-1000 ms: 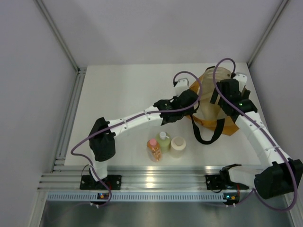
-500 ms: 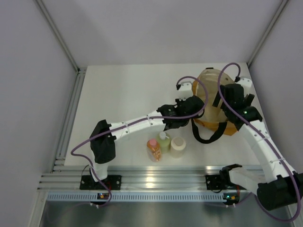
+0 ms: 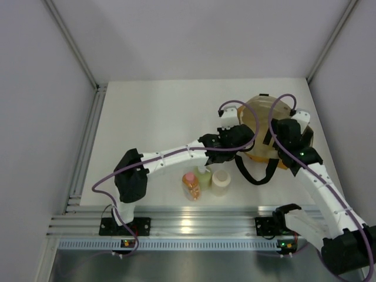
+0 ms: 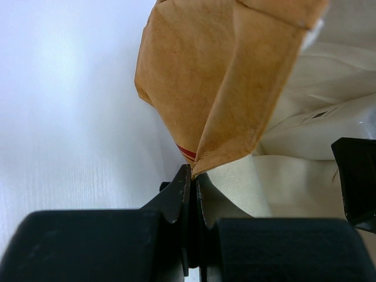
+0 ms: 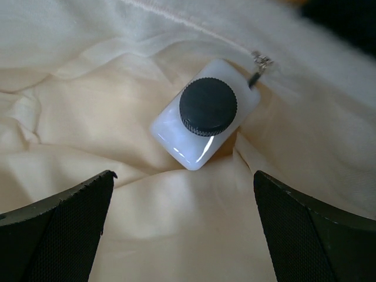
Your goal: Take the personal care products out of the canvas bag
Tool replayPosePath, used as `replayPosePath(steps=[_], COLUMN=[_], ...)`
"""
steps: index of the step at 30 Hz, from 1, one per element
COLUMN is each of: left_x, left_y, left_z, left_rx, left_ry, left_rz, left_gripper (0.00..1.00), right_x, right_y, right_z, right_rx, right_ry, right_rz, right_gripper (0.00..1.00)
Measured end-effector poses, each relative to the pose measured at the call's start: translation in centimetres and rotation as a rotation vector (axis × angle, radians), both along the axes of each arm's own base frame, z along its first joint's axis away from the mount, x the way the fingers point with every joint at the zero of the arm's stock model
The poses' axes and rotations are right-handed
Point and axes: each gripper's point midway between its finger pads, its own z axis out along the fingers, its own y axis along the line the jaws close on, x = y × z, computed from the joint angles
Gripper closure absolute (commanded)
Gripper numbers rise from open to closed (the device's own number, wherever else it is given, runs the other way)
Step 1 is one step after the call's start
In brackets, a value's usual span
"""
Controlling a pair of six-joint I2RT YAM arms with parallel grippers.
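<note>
The tan-orange canvas bag [image 3: 262,126] stands at the right of the table, black handles [image 3: 254,170] hanging toward the front. My left gripper [image 3: 239,136] is shut on the bag's rim [image 4: 202,161], pinching the cloth edge between its fingers [image 4: 179,194]. My right gripper [image 3: 285,132] is open over the bag's mouth. In the right wrist view the clear-white bottle with black cap [image 5: 205,114] lies on the cream lining [image 5: 176,223], ahead of the open fingers [image 5: 64,211]. The orange bottle [image 3: 191,184], yellow-green bottle [image 3: 204,174] and squat cream bottle [image 3: 221,181] stand on the table.
The three bottles stand in a row near the table's front edge, left of the bag handles. White walls close the table at the back and both sides. An aluminium rail [image 3: 188,226] runs along the front.
The right arm has shifted slightly toward the front; the bag's rim has been pulled wider and the bag sits lower. The right gripper has come down over the bag's mouth.
</note>
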Motion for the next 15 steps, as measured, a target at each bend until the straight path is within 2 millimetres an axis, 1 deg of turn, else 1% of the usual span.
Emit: replayPosePath(steps=[4, 8, 15], left_x=[0.0, 0.0, -0.2], left_y=[-0.1, -0.1, -0.3], left_z=[-1.0, -1.0, -1.1], left_rx=[0.011, 0.013, 0.025], left_ry=[0.012, 0.013, 0.017], left_rz=[0.002, -0.002, -0.025], left_gripper=[1.0, 1.0, 1.0], right_x=[0.5, 0.8, 2.6], right_y=[-0.4, -0.8, -0.7], right_z=[-1.1, -1.5, -1.7], right_rx=[-0.035, -0.062, -0.099], right_ry=[0.043, 0.067, 0.121], right_rz=[-0.019, -0.034, -0.004], right_gripper=[0.0, 0.01, 0.01])
